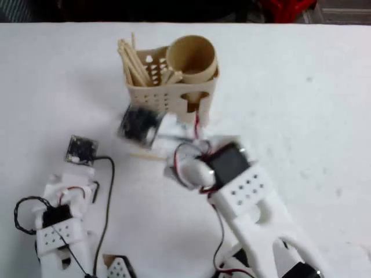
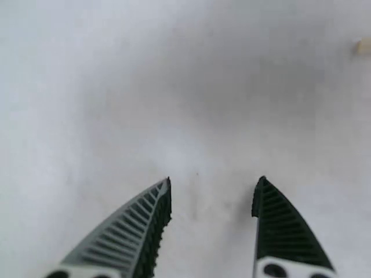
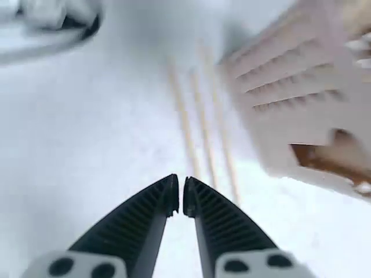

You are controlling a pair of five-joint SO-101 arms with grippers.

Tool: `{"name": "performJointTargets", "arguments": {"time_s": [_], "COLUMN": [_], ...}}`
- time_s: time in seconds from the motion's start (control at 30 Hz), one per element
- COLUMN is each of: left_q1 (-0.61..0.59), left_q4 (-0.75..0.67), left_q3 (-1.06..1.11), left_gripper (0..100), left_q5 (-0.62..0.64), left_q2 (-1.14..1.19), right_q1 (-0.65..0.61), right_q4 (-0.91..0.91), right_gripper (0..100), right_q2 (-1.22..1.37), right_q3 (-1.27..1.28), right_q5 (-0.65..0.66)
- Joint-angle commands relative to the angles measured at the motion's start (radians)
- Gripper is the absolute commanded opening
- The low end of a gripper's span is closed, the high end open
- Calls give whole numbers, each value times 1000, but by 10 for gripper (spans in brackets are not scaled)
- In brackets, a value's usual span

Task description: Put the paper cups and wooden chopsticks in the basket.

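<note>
A cream slotted basket stands at the back middle of the table. It holds a tan paper cup standing upright and a bundle of wooden chopsticks. In front of the basket, three loose chopsticks lie side by side on the table; one chopstick shows beside the right arm. My right gripper is shut with nothing in it, its tips just short of those sticks. My left gripper is open over bare table, holding nothing.
The left arm sits at the front left with a black cable looping beside it. A beige stick end shows far from the left gripper. White tabletop stretches to the right of the basket.
</note>
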Motion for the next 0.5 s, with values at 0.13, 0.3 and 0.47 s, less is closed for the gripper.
{"name": "performJointTargets", "arguments": {"time_s": [0.13,0.3,0.47], "left_q1": [10,8,8], "left_q4": [-18,-18,-18], "left_q3": [-3,-3,-3], "left_gripper": [238,238,238], "left_q5": [-11,-11,-11], "left_q2": [-13,-13,-13], "right_q1": [7,30,131], "right_q4": [-464,-549,-748], "right_gripper": [78,187,146], "right_q2": [-10,105,266], "right_q3": [456,488,486], "right_q5": [153,150,143]}}
